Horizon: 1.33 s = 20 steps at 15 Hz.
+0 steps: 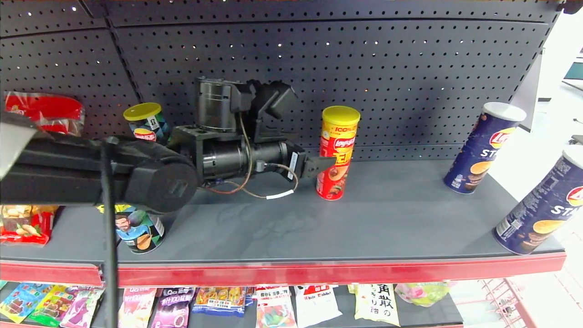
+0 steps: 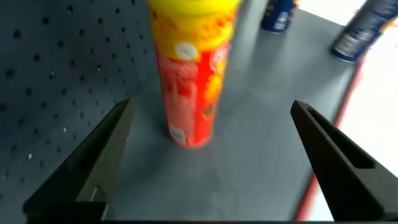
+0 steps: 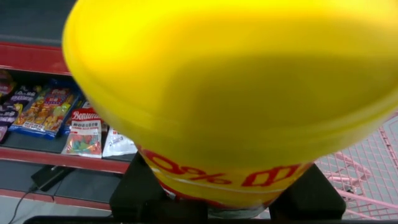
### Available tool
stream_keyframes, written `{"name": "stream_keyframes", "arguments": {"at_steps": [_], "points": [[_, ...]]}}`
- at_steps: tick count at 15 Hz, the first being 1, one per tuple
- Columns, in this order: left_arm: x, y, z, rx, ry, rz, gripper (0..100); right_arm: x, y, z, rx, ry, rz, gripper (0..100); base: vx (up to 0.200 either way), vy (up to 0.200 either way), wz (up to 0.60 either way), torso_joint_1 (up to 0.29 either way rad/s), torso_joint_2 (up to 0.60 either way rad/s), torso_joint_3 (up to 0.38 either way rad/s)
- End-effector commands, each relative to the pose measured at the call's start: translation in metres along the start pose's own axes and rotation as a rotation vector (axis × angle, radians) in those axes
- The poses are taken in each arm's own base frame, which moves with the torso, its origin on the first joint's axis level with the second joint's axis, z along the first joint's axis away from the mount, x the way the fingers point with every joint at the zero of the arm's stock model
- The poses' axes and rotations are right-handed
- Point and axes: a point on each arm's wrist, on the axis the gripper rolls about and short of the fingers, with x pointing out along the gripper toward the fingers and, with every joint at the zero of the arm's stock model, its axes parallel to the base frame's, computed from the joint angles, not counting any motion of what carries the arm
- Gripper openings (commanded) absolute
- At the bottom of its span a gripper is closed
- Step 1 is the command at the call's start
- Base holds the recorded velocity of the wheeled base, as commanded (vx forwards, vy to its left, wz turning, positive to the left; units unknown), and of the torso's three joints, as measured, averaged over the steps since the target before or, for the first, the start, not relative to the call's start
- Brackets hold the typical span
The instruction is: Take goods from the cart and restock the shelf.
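One red can (image 1: 338,150) upright on shelf (image 1: 391,218), 3 o'clock of left gripper (image 2: 211,109), just beside; jaws spread wide, nothing held. Right gripper (image 3: 227,194) clamped on second can (image 3: 230,93).

Red can (image 1: 336,155) w/ yellow lid, upright on shelf (image 1: 391,218)

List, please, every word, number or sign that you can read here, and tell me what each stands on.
Red cylindrical chip can with yellow lid: brand logo and yellow characters, legible; brand print, so not quoted.
Dark blue cardboard chip can with white lid: brand lettering, likewise not quoted.
White plastic snack packet: large black characters; the rest too small.
Yellow-lidded red can, right wrist view: red print, cut off.
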Motion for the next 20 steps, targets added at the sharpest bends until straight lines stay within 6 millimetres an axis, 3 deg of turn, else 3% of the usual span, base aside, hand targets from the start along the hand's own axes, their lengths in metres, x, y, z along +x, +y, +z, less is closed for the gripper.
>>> {"name": "stream_keyframes", "arguments": {"at_steps": [1, 5, 14, 20], "points": [[0.026, 0.006, -0.011, -0.004, 0.014, -0.003, 100, 0.0, 0.0, 0.0, 0.002, 0.001, 0.0, 0, 0.0, 0.0, 0.0, 0.0, 0.0, 0.0], [0.053, 0.01, -0.005, 0.01, -0.03, -0.003, 100, 0.0, 0.0, 0.0, 0.002, 0.001, 0.0, 0, 0.0, 0.0, 0.0, 0.0, 0.0, 0.0], [0.081, 0.019, -0.002, 0.023, -0.076, 0.028, 100, 0.0, 0.0, 0.0, 0.004, 0.002, 0.0, 0, 0.0, 0.0, 0.0, 0.0, 0.0, 0.0], [0.087, 0.018, -0.001, 0.022, -0.068, 0.019, 100, 0.0, 0.0, 0.0, 0.004, 0.002, 0.0, 0, 0.0, 0.0, 0.0, 0.0, 0.0, 0.0]]}}
